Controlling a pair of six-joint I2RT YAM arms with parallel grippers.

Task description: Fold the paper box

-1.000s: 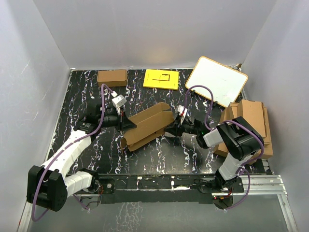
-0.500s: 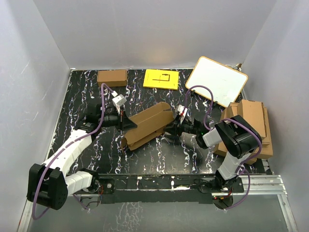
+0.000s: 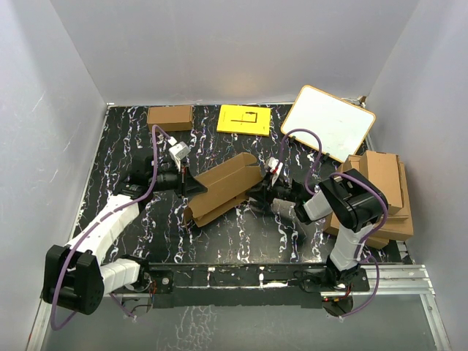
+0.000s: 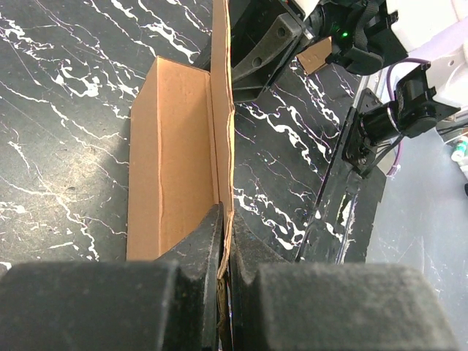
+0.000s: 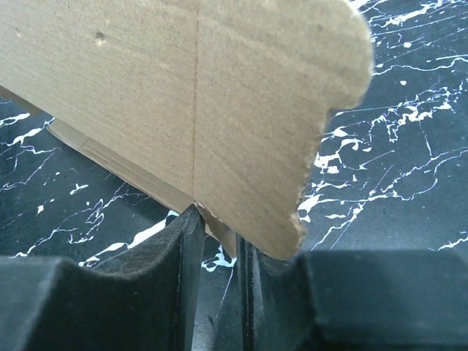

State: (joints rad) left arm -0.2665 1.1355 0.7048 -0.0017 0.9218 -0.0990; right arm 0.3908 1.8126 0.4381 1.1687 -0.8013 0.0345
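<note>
Paper box (image 4: 175, 146) — clamped in left gripper (image 4: 224, 223).

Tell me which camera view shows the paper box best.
Top external: the whole paper box is in sight, end to end. The left wrist view shows only one wall and a panel beside it; the right wrist view only one flap, close up.

No readable text; the yellow sheet (image 3: 244, 119) perhaps bears lines.

There are two robot arms (image 3: 110, 219), one paper box (image 3: 223, 189) in the middle, one small brown carton (image 3: 170, 117) at eleven o'clock, one yellow sheet (image 3: 244, 120) at twelve, one whiteboard (image 3: 329, 123) at one, and one pile of cardboard boxes (image 3: 384, 181) at three.
</note>
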